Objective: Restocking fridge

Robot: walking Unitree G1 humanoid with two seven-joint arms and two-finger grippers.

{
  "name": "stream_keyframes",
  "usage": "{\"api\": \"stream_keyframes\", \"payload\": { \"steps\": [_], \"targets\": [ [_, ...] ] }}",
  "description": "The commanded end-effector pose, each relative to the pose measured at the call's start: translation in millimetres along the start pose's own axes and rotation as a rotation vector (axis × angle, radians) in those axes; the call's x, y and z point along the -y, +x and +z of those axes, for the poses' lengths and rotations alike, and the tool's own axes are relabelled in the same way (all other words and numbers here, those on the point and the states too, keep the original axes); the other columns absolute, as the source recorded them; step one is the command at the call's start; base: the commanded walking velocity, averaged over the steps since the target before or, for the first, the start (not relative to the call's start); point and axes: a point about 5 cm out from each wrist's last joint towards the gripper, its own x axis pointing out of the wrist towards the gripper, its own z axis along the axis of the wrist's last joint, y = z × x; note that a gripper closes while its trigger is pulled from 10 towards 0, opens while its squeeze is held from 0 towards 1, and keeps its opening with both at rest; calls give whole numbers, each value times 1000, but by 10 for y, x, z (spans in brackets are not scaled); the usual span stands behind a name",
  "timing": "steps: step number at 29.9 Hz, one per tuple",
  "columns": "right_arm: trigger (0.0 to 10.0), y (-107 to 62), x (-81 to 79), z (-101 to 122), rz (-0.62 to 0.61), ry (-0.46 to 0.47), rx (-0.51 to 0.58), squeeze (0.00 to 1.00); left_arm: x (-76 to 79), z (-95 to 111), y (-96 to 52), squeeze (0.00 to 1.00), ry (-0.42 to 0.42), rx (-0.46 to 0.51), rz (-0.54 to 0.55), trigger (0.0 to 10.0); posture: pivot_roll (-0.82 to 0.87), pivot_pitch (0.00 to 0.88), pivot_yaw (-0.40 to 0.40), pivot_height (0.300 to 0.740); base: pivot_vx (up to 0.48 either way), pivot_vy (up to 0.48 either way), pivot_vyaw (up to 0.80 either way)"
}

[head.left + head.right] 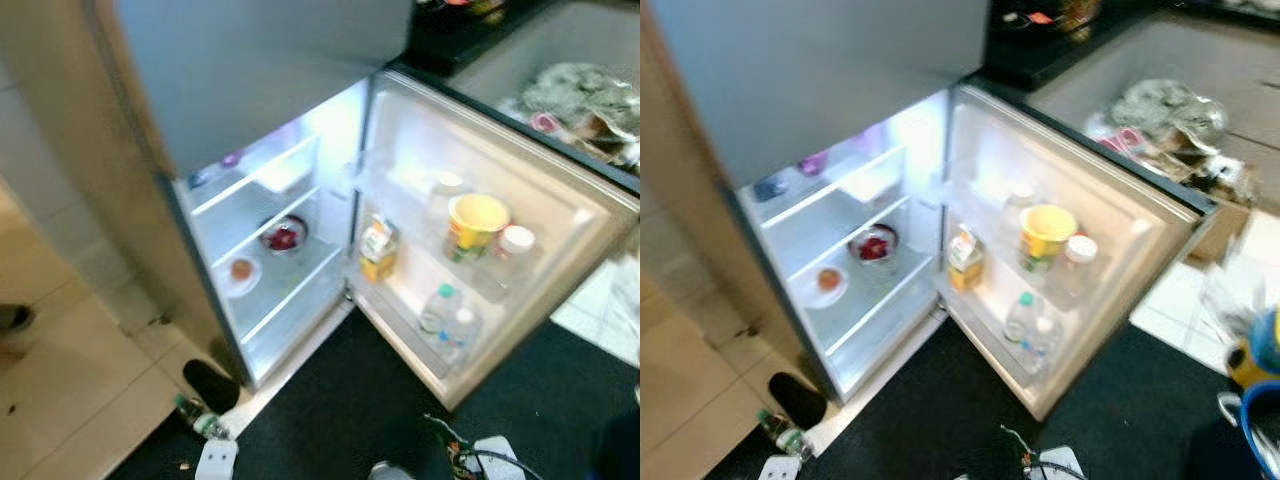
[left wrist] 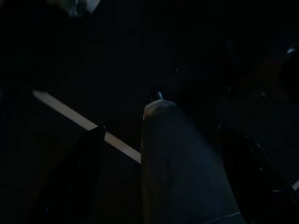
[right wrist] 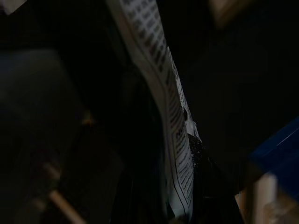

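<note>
The fridge (image 1: 300, 230) is seen standing open below the head camera, its door (image 1: 520, 200) swung wide to the robot's right. On the lit shelves a bowl of red fruit (image 1: 284, 236) and a small plate with something orange on it (image 1: 241, 270) are set, near each other but apart. In the door racks a yellow tub (image 1: 477, 222), a white-lidded jar (image 1: 512, 245), a juice carton (image 1: 377, 248) and two water bottles (image 1: 447, 320) are kept upright. In the left wrist view the left gripper (image 2: 163, 158) is spread open around a dark bottle-like shape whose contact with the fingers cannot be made out. In the right wrist view a printed package (image 3: 173, 140) lies along the right gripper; whether it is clamped cannot be told. A bottle (image 1: 200, 418) and a dark shoe (image 1: 210, 384) lie on the floor by the fridge's foot. These could be kicked or tripped over on approach, and the crowded door racks could be knocked if anything is pushed in carelessly.
</note>
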Motion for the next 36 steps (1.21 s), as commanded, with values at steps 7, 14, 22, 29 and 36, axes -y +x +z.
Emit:
{"api": "stream_keyframes", "payload": {
  "steps": [7,14,22,29,36],
  "targets": [
    [10000,10,18,91,-3,-11,28,0,6,-58,-8,0,42,-23,-10,10000,-69,73,37,740,0,0,-800],
    [10000,14,33,152,-7,-10,51,0,26,-54,-5,0,44,-20,-25,10000,-68,73,36,740,0,0,-536],
    [10000,20,27,205,1,-16,71,0,50,-46,0,0,29,-11,-34,10000,-66,73,32,740,0,0,0],
    [10000,26,-3,222,11,-21,81,0,58,-43,0,0,45,-7,-44,10000,-64,84,37,740,47,0,0],
    [10000,33,-6,281,13,-30,99,0,50,-59,-5,0,55,-12,-50,10000,-64,81,43,740,356,0,0]
  ]
}}
